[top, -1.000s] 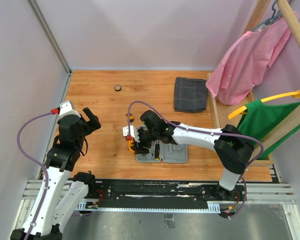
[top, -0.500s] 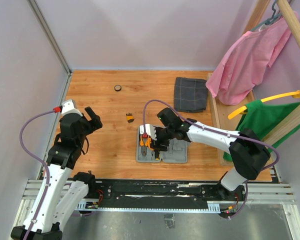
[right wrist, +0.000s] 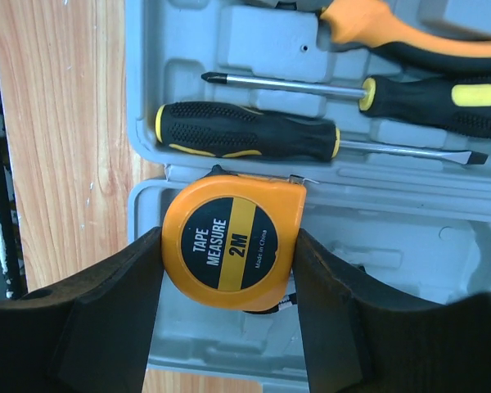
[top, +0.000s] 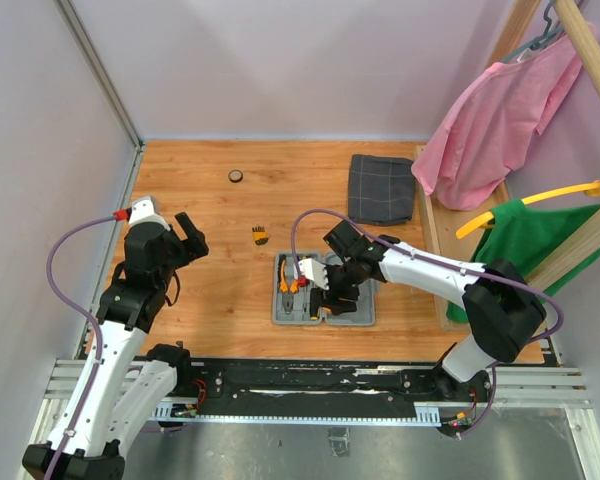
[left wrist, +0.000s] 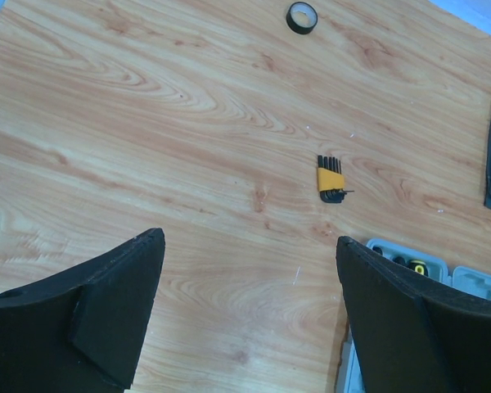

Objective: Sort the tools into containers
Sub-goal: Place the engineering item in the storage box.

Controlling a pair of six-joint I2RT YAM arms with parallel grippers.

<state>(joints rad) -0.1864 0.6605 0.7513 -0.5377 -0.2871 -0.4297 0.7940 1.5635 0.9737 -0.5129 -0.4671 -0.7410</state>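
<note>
Tape measure (right wrist: 231, 250), orange, rigid, slick-cased, probably light: your right gripper (right wrist: 225, 270) pinches its opposite rims over the grey tool case (right wrist: 393, 221); your left gripper (left wrist: 250, 311) gapes empty.

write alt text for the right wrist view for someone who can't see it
The right claw grips a round orange tape measure marked 2M between its black fingers, over an open grey tool case. Two black-and-yellow screwdrivers and orange-handled pliers lie in its moulded slots; wooden table shows at left.
</note>
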